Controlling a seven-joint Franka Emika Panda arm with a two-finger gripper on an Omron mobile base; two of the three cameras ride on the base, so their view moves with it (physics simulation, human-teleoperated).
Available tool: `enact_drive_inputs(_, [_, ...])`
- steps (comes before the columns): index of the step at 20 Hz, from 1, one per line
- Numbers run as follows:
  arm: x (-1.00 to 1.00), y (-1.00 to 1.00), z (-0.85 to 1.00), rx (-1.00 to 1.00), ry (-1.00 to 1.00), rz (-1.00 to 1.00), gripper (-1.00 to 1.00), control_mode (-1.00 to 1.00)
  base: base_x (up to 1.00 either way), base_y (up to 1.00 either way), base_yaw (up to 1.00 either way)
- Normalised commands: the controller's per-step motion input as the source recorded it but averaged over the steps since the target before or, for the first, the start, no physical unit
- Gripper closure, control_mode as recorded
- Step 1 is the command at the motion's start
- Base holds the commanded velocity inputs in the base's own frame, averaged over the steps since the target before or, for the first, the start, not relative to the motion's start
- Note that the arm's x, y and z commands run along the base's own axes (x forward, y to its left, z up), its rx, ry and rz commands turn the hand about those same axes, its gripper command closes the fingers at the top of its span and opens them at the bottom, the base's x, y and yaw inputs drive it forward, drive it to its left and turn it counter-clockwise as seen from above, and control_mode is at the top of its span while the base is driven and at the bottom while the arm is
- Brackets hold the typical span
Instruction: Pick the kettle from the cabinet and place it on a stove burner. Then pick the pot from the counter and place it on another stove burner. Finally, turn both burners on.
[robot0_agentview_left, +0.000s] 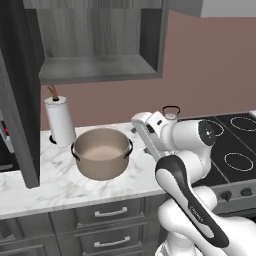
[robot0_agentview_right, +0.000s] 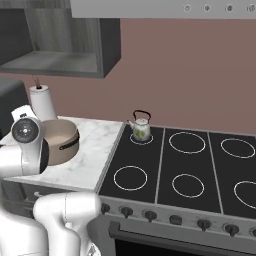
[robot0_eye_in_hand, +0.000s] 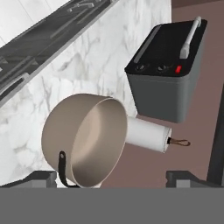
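Two small dark fingertips (robot0_eye_in_hand: 41, 178) stick up at the bottom of the hand view, one near the left side and one near the right. They are far apart, so the claw (robot0_eye_in_hand: 114, 179) is wide open, and it holds nothing.

Between those tips, a bit to the left, is the pot (robot0_eye_in_hand: 83, 139). It is big, round and tan, with no lid. One dark side handle (robot0_eye_in_hand: 62, 165) is close to the left tip, but I cannot tell if they touch. From the left base view the pot (robot0_agentview_left: 102, 153) sits flat on the counter (robot0_agentview_left: 45, 182) with its open mouth facing up. It is round, so it has no long side, but its two dark handles stick out left and right, along the counter's front edge. The arm's hand is just to the right of the pot, near its right handle.

Behind the pot stands a white paper towel roll (robot0_agentview_left: 60, 121), upright and near the wall. In the hand view a dark grey toaster (robot0_eye_in_hand: 168, 72) sits beyond the roll.

On the black stove (robot0_agentview_right: 165, 172), the little kettle (robot0_agentview_right: 141, 127) stands up straight on the back left burner (robot0_agentview_right: 142, 138). Its thin black handle arches over the top. It is well apart from the pot. The front left burner (robot0_agentview_right: 130, 178) is bare.

Above the counter the cabinet (robot0_agentview_left: 97, 42) is open, and its door (robot0_agentview_left: 20, 100) hangs out to the left.
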Motion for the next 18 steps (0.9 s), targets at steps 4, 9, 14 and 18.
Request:
enact_drive_inputs(4, [0.0, 0.0, 0.0, 0.0, 0.0, 0.0, -1.0, 1.0, 0.34, 0.24, 0.0])
enact_drive_inputs(9, [0.0, 0.0, 0.0, 0.0, 0.0, 0.0, -1.0, 1.0, 0.32, 0.36, 0.0])
enact_drive_inputs(14, [0.01, 0.03, 0.0, 0.0, 0.01, 0.0, -1.0, -1.0, 0.24, 0.29, 0.0])
enact_drive_inputs(18, [0.09, 0.05, 0.0, -0.02, 0.04, 0.0, -1.0, -1.0, 0.0, 0.0, 0.0])
